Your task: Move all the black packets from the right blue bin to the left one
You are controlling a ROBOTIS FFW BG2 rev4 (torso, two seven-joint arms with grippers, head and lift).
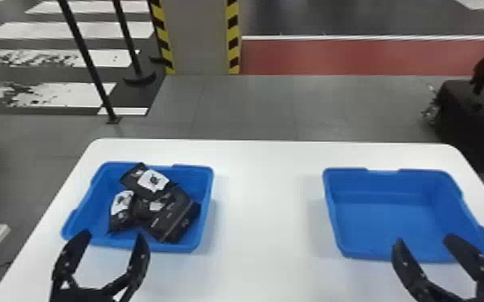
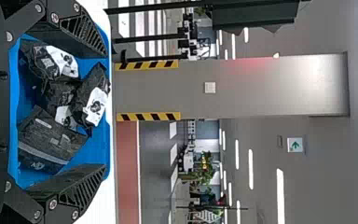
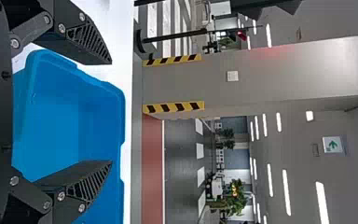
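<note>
Several black packets (image 1: 169, 215) with white labels lie piled in the left blue bin (image 1: 207, 200); the right blue bin (image 1: 386, 225) holds nothing. My left gripper (image 1: 112, 237) is open at the left bin's near edge, with nothing between its fingers. At the near edge of the right bin is my right gripper (image 1: 423, 240), also open and holding nothing. In the left wrist view, packets (image 2: 56, 140) show between the spread fingers of the left gripper (image 2: 106, 112). The right wrist view has the right gripper (image 3: 112, 114) spread over the blue bin (image 3: 100, 116).
Both bins stand on a white table (image 1: 267, 200), with a wide stretch of tabletop between them. Beyond the far edge are a pillar (image 1: 199, 36) with striped corners and black posts (image 1: 88, 60). A black case (image 1: 470, 116) is on the floor at the right.
</note>
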